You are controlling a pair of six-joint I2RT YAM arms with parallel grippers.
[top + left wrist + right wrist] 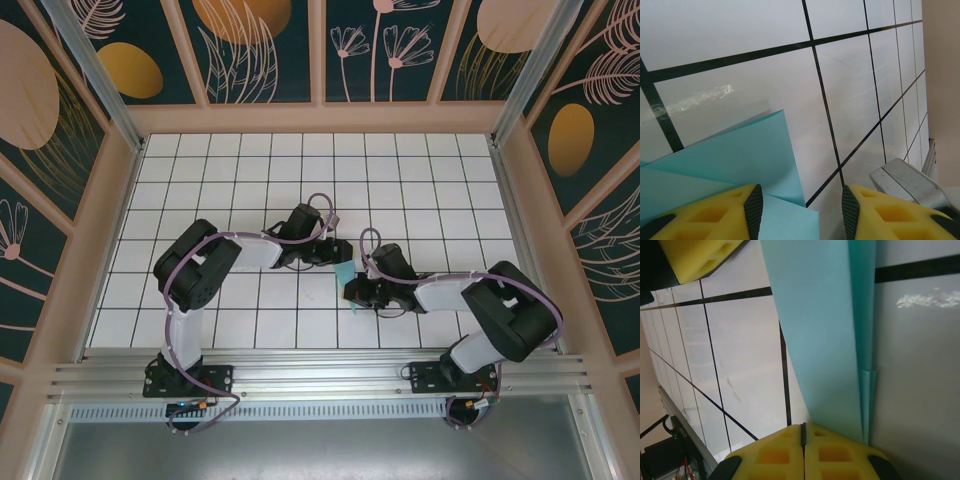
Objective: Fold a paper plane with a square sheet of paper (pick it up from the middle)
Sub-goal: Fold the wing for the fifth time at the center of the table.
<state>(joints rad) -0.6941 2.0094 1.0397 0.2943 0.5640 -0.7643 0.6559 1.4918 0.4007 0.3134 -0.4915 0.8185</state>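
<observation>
The light cyan sheet of paper is folded into a narrow multi-layer strip on the white grid table, between the two arms. In the left wrist view the paper lies under the left finger and reaches partway into the gap, one flap slightly raised. My left gripper is open just above it, nothing pinched; from above it sits at the paper's far side. My right gripper is shut, and the paper runs out from under its right finger; from above it sits at the paper's near end.
A grey metal part of my right gripper sits close to the right of my left gripper's fingers. One yellow finger of the left gripper shows at the top left of the right wrist view. Wooden walls ring the table; an aluminium rail runs along the near edge.
</observation>
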